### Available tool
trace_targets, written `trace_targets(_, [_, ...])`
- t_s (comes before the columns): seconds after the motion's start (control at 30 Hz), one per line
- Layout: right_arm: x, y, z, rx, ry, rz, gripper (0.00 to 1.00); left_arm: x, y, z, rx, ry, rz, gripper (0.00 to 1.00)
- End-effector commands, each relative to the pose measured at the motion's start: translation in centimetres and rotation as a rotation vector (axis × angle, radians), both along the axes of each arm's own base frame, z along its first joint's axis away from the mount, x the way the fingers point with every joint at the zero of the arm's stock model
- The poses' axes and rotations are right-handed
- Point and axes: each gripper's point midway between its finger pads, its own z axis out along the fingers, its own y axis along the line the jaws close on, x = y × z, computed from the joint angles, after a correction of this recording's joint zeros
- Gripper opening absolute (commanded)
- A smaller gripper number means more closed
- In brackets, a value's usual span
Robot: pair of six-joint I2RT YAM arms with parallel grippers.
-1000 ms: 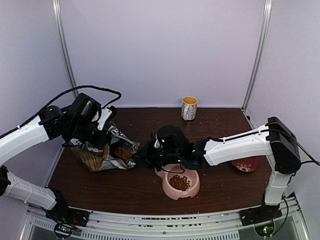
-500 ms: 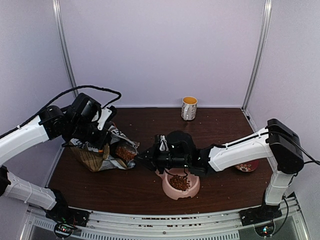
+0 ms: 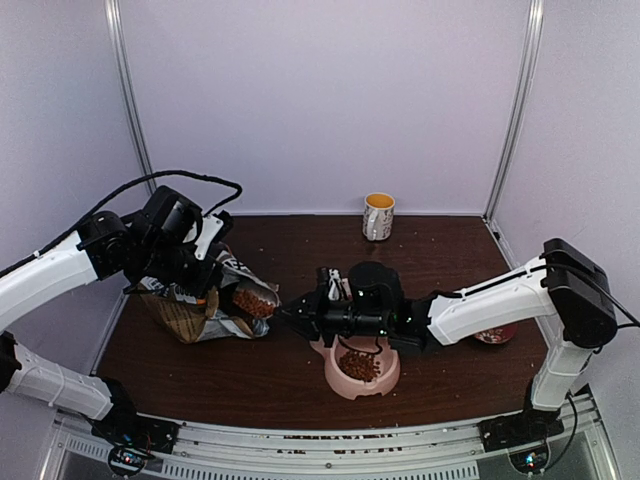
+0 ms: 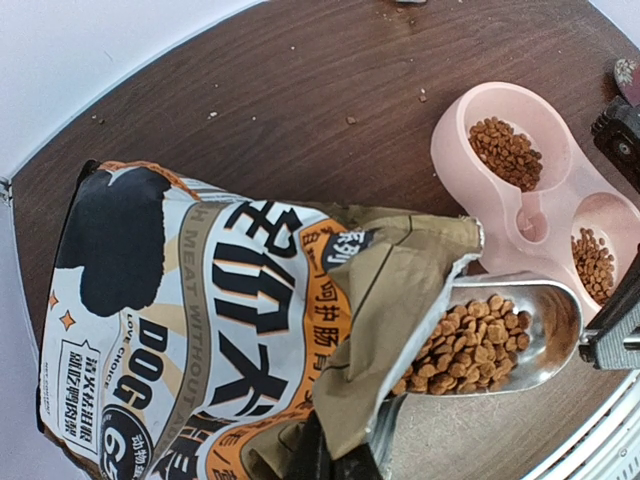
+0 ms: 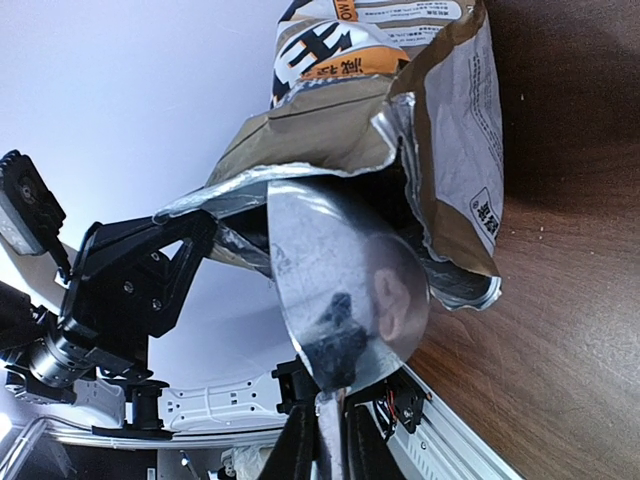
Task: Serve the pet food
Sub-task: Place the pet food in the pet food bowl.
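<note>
Pet food is seen nearest, heaped in the one compartment of the pink double bowl that is left uncovered in the top view. The bowl is set on the dark wooden table, just ahead of the arm bases. In the left wrist view pellets are shown in both compartments, and a few loose crumbs are scattered on the wood beyond.

Just behind the bowl, the right gripper is closed on the handle of a metal scoop, with the fingers clamped on either side of it. The scoop is held clear of the table and is filled with more pet food. Its far end is tucked under the torn lip of the bag.

The bag is laid on its side to the left, with its printed face turned up and its mouth turned toward the bowl. The upper lip of that mouth is pinched by the left gripper, whose fingers are pressed together on the folded paper, so the opening is held raised.

To the right, a red dish is partly hidden behind the right forearm.

Farthest back, a mug is stood upright near the rear wall, well apart from everything else.
</note>
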Motion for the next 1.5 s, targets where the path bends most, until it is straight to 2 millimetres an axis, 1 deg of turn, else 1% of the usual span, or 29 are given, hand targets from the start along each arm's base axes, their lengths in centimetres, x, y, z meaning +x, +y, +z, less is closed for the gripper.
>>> trace_targets(0.0, [-0.2, -0.7, 3.0, 0.087, -0.025, 0.001, 0.0, 1.7, -0.9, 4.3, -0.107, -0.157, 0.015, 0.0])
trace_targets(0.93, [-0.9, -2.9, 3.3, 0.103, -0.018, -0.022, 0.0, 1.8, -0.7, 4.2, -0.093, -0.159, 0.024, 0.0])
trace_targets(1.47, [-1.1, -4.7, 3.1, 0.095, -0.015, -0.05, 0.0, 1.9, -0.6, 4.3, -0.092, -0.162, 0.028, 0.0])
